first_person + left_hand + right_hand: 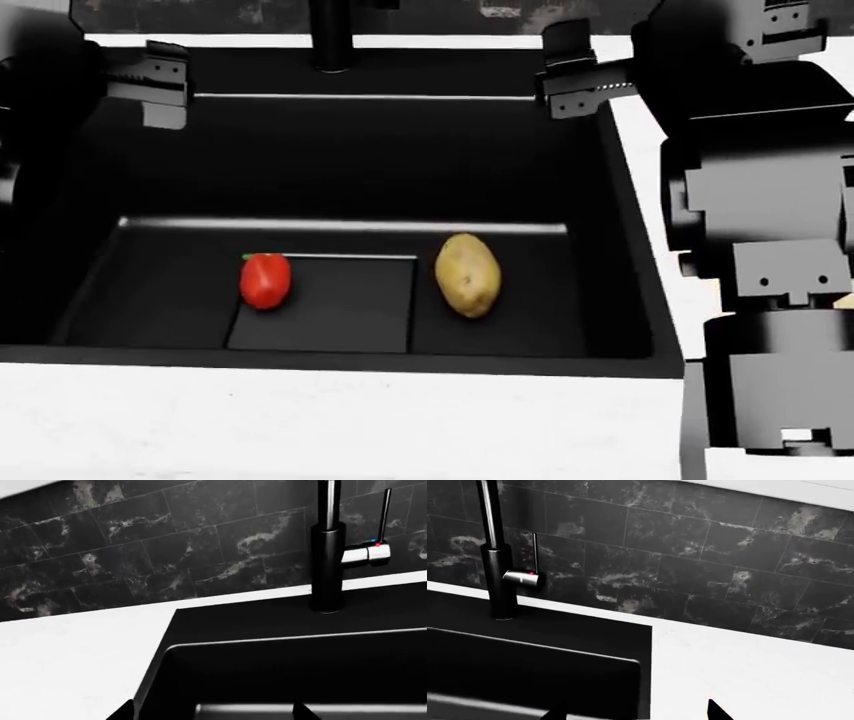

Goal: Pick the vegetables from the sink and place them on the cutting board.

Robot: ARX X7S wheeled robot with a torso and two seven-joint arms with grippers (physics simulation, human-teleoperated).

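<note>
Looking down into the sink (614,200), I saw the potato (467,274) standing lengthwise on its floor, nearer my right gripper (571,82) than my left gripper (158,80), both empty and spread, the bell pepper (264,280) further left.

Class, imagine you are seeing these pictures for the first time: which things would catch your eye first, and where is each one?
Two spots of colour stand out against the black sink: a red bell pepper on its floor toward the robot's left, and a tan potato beside it to the right, apart from it. Next comes the dark faucet rising at the sink's back edge, before a marbled black tile wall.
</note>
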